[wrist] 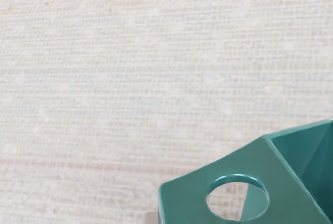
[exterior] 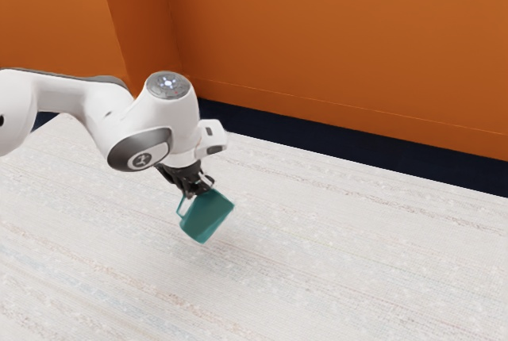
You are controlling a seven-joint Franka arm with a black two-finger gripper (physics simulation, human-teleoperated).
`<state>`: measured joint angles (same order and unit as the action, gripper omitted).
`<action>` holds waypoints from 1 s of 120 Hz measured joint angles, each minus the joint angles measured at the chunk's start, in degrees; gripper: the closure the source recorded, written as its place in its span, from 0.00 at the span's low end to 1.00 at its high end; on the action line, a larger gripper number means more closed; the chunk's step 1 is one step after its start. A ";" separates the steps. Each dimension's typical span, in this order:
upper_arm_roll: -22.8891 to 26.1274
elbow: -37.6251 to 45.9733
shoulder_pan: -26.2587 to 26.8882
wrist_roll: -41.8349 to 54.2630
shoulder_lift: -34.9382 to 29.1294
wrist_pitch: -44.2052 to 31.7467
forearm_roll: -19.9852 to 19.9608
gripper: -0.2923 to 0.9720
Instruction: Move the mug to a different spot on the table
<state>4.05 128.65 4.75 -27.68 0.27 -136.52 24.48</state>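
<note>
Firmly grips the mug (exterior: 208, 216) with the claw (exterior: 193, 193), black fingers clenched on it from two sides at its upper edge, close to the handle (exterior: 184, 207). Holds it tilted rather than upright, handle toward the exterior view's left, teal body slanting down and toward the exterior view's right. Keeps it low over the table (exterior: 357, 262), toward the near-left part of the top as seen in the exterior view; cannot tell whether its lowest corner touches the surface or hangs just above it. Shows, from the wrist, the mug (wrist: 260, 166) right under the hand: flat-sided and angular, with a round hole through the handle (wrist: 197, 193) and a slice of the darker inside beside it. Looks through that hole onto the pale woven table (wrist: 104, 78). Reaches in with the white arm (exterior: 79, 103) from the exterior view's left, elbow bent, wrist turned down over the mug. Stands before orange walls (exterior: 357, 40), with a dark strip (exterior: 357, 147) along their foot beyond the table's far edge
</note>
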 joint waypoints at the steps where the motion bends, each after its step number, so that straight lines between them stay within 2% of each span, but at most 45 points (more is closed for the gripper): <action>1: -0.02 0.27 -0.03 -0.03 -0.21 -0.36 0.09 0.85; 14: 0.02 4.75 -1.19 -0.39 -3.38 -6.28 1.63 0.85; 25: -0.08 7.44 -4.15 -0.64 -4.55 -12.19 3.33 0.85; 46: -1.06 13.57 -9.99 -1.25 -4.86 -27.86 4.82 0.85; 71: -1.11 19.03 -11.08 -2.89 -5.10 -44.39 4.99 0.85; 102: -1.07 31.31 -13.58 -6.19 -14.96 -51.26 4.98 0.85; 120: -1.05 34.44 -15.49 -8.18 -17.17 -52.51 5.03 0.85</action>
<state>3.00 163.09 -10.74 -35.86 -16.90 -189.04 29.51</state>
